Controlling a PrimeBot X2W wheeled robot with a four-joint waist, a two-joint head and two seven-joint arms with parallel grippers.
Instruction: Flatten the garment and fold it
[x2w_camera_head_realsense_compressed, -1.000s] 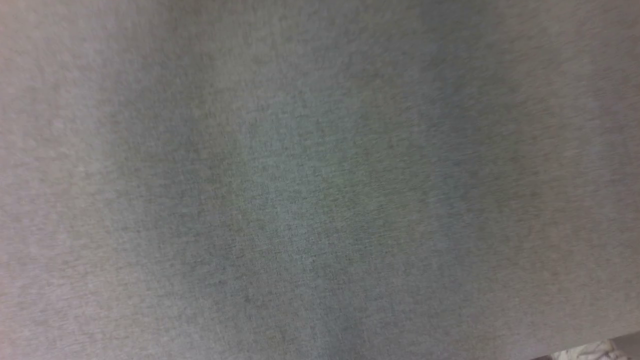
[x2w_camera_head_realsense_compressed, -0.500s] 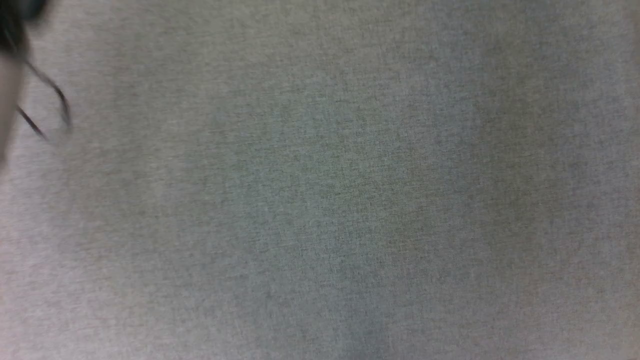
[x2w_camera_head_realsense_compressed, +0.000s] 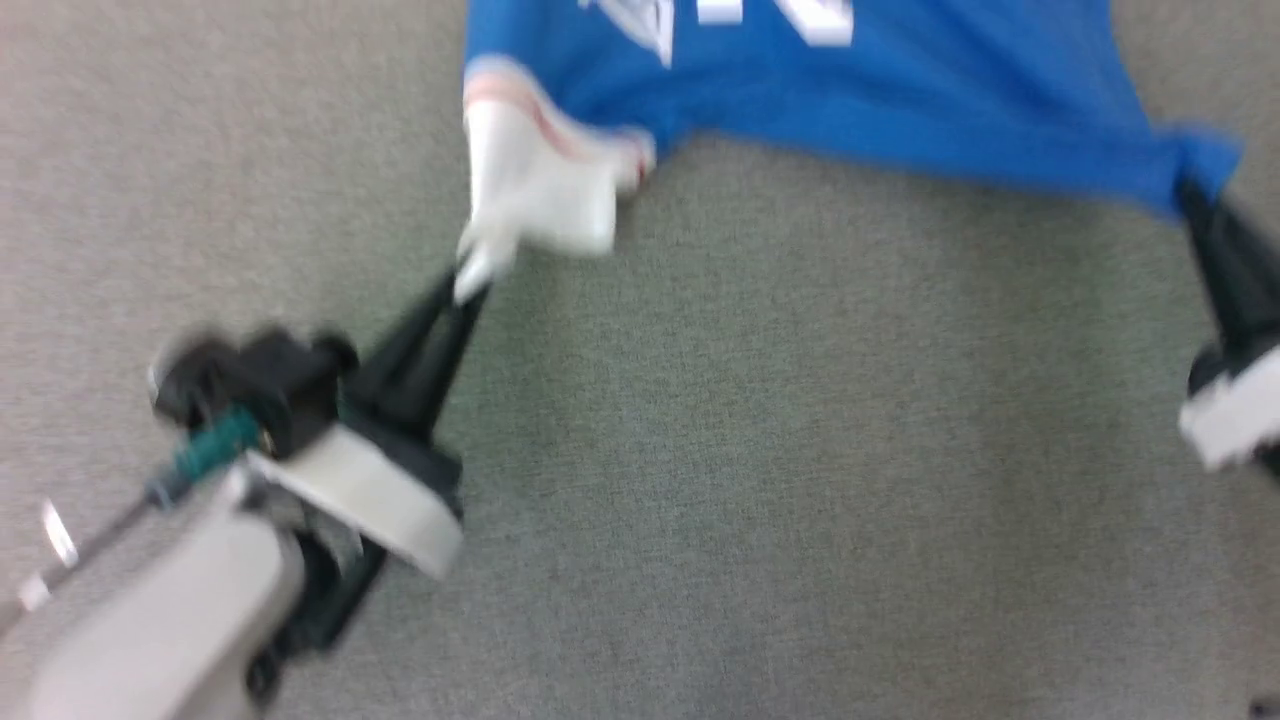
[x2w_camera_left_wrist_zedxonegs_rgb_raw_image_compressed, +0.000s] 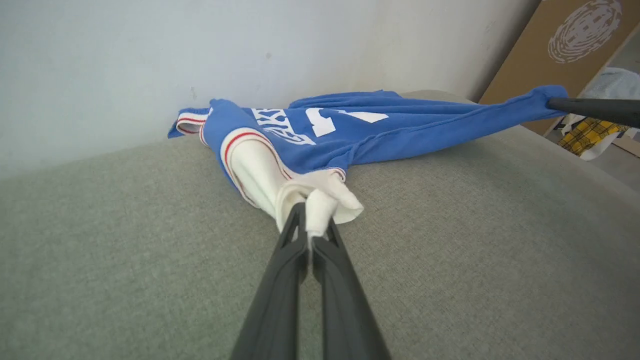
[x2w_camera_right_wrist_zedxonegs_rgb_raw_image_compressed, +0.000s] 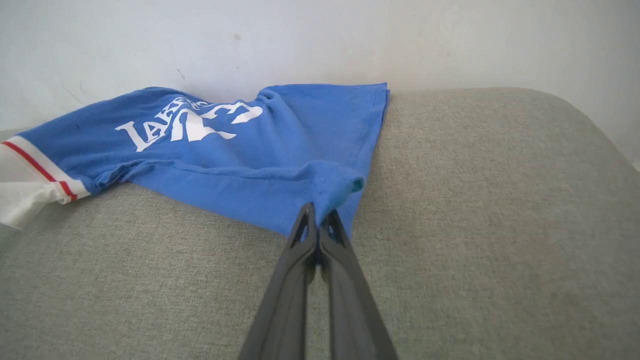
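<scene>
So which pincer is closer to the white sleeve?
Left. The left pincer is pinching the white sleeve itself. The right pincer is far along the cloth, shut on a blue corner of the garment.

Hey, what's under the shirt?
The shirt lies on the grey fabric surface, which shows along its near edge. Anything beneath its bunched middle is covered.

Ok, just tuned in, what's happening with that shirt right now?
Both grippers are shut on the royal-blue jersey T-shirt with white short sleeves. The left gripper pinches a white sleeve; the right gripper pinches a blue hem corner. The shirt lies bunched on the grey fabric surface, not yet flat or folded.
</scene>
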